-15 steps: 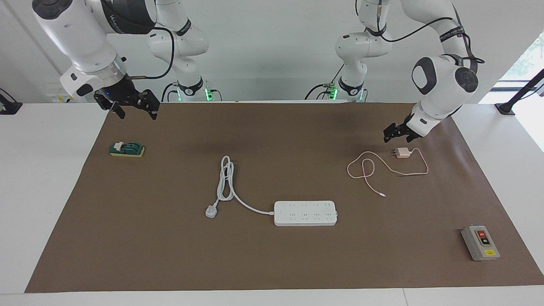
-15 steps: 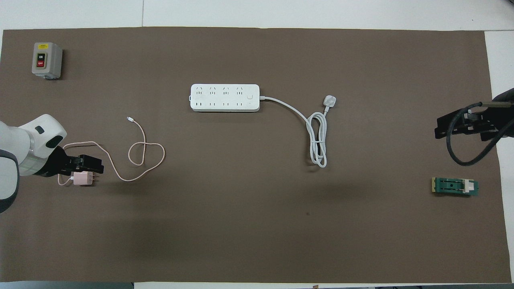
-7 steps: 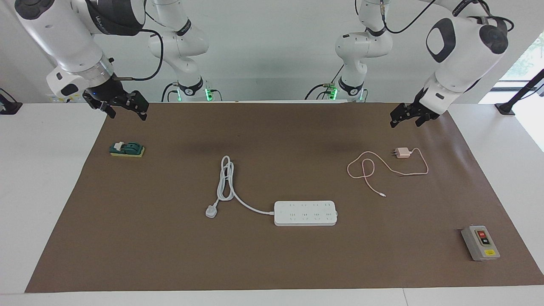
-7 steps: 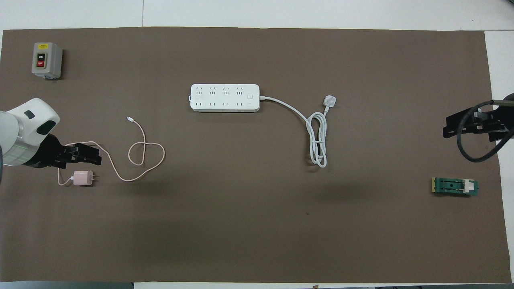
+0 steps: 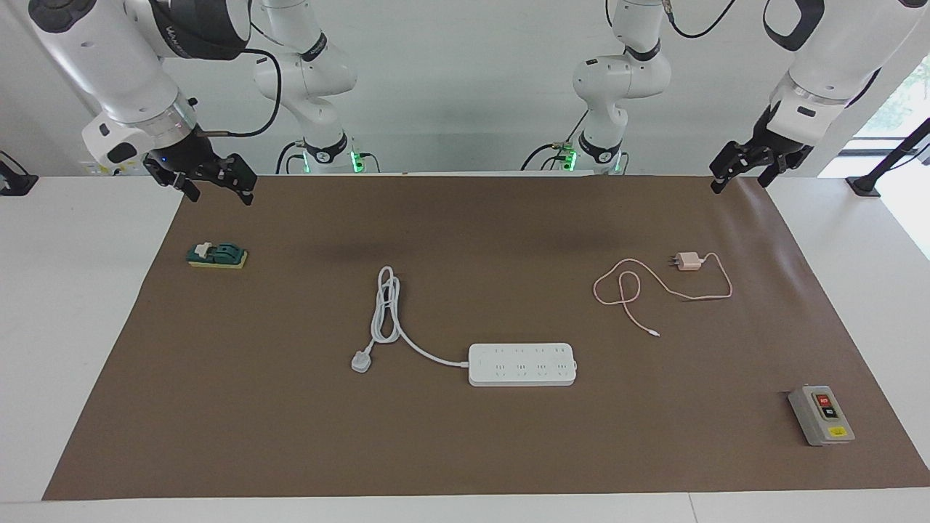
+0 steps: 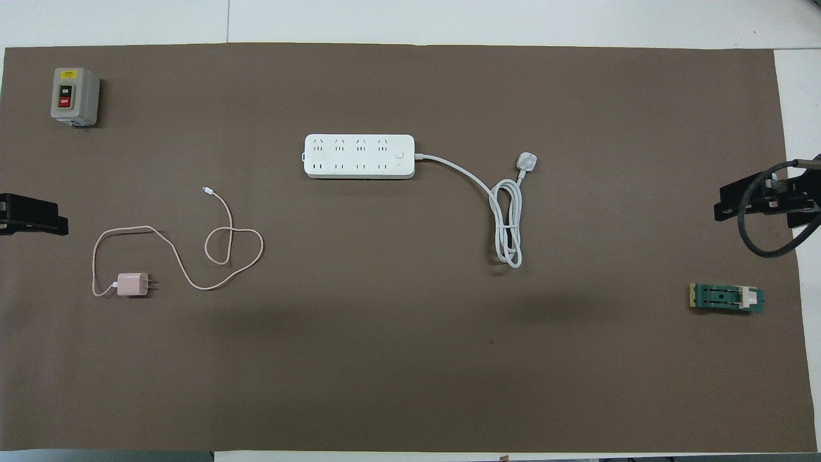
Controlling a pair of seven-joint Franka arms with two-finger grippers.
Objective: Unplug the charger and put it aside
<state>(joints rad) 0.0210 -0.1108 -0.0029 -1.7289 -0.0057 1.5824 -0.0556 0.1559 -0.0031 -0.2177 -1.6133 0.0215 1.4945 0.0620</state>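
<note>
The pale pink charger (image 5: 689,261) lies unplugged on the brown mat, toward the left arm's end and nearer to the robots than the white power strip (image 5: 522,364). Its thin pink cable (image 5: 632,287) loops beside it. In the overhead view the charger (image 6: 132,284) is apart from the strip (image 6: 359,156), whose sockets are empty. My left gripper (image 5: 740,181) is open and empty, raised over the mat's edge at its own end, well clear of the charger; it also shows in the overhead view (image 6: 38,218). My right gripper (image 5: 221,195) is open and waits over the mat's other end (image 6: 763,205).
The strip's thick white cord and plug (image 5: 378,319) lie coiled mid-mat. A grey switch box (image 5: 821,415) with a red button stands at the left arm's end, farther from the robots. A small green block (image 5: 217,256) lies under the right gripper's end.
My left gripper has risen away from the charger and drawn back toward its end of the table. The charger and cable lie still. The right gripper moved slightly outward.
</note>
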